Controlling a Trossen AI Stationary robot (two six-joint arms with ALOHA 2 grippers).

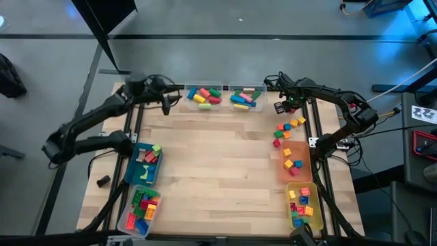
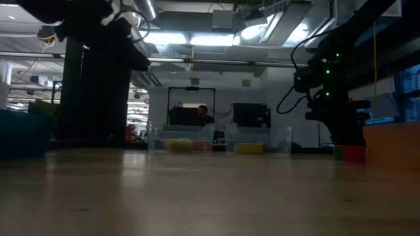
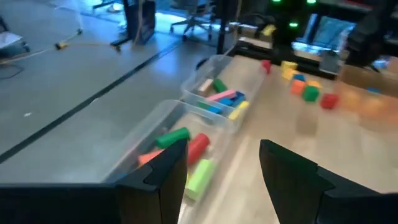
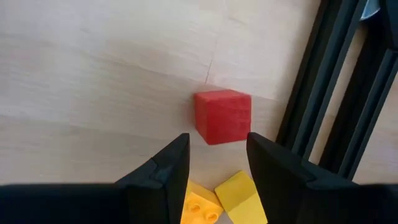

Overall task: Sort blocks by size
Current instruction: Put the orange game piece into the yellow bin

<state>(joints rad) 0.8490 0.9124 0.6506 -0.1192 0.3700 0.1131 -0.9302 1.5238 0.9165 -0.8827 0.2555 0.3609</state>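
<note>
My right gripper [image 4: 214,163] hangs over the red cube [image 4: 222,116], fingers parted and empty, aligned for pickup.

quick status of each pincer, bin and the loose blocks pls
left pincer: open, empty, by the far clear bins
right pincer: open, empty, above a red cube
two clear bins at far edge: holding long blocks
loose blocks: scattered on the table's right side, unsorted
orange bin: a few small blocks inside
</note>
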